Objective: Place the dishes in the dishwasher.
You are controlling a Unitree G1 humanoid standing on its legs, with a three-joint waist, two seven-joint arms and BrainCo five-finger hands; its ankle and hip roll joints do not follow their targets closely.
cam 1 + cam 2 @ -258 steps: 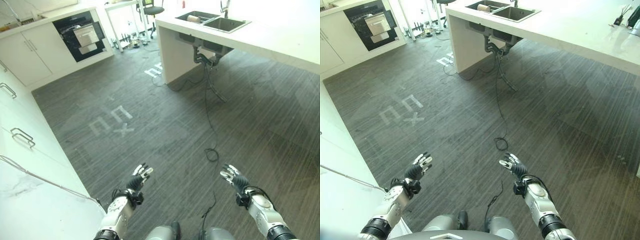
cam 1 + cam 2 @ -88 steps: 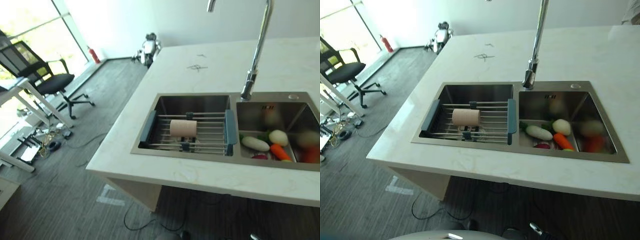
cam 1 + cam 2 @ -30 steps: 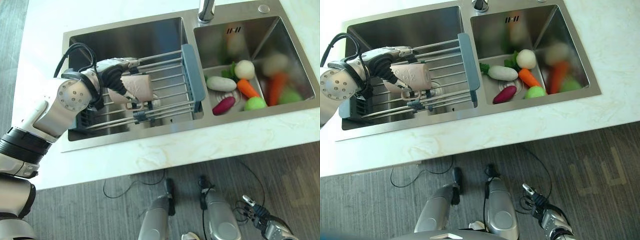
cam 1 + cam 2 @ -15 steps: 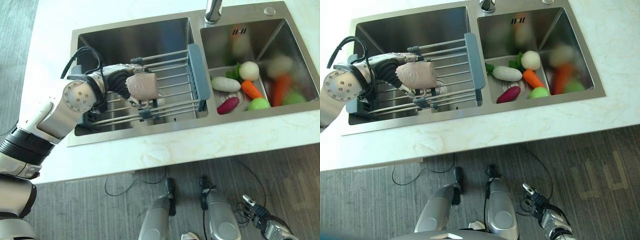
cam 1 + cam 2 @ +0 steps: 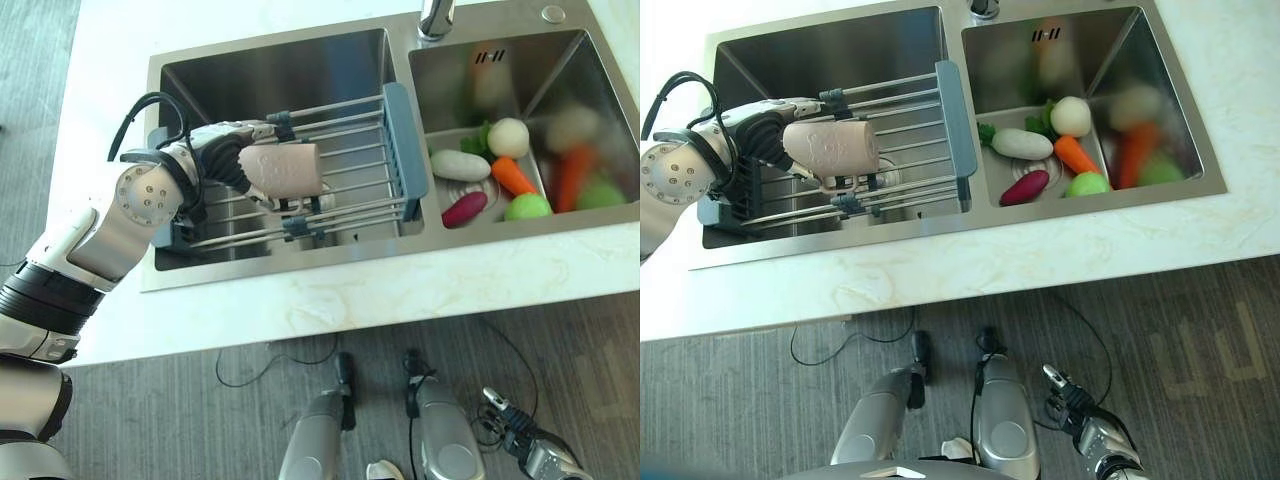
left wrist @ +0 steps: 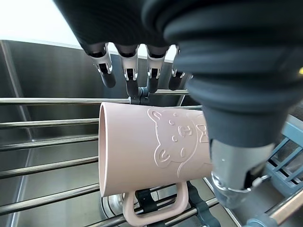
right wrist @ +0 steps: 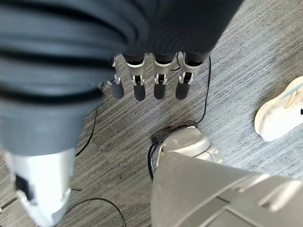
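Mug: you have one pink mug (image 5: 283, 170), lying on its side over the wire rack (image 5: 345, 190), embossed bear on its wall, handle toward the bars.
Left hand: your left hand (image 5: 222, 152) is open close by the mug, fingers (image 6: 129, 71) spread, not gripping it.
Right hand: your right hand (image 5: 1071, 394) hangs low over the grey floor (image 7: 265, 61), fingers loose, holding nothing.
Sink: one double-bowl steel sink (image 5: 890, 243) set in a pale marble counter (image 5: 1040, 262); the rack spans the left bowl.
Right bowl: a white radish (image 5: 459, 165), a purple eggplant (image 5: 463, 208), one clear carrot (image 5: 513, 175), a white round vegetable (image 5: 508, 137); the further blurred ones you cannot count.
Person: one pale shoe (image 7: 280, 111) shows on the floor.
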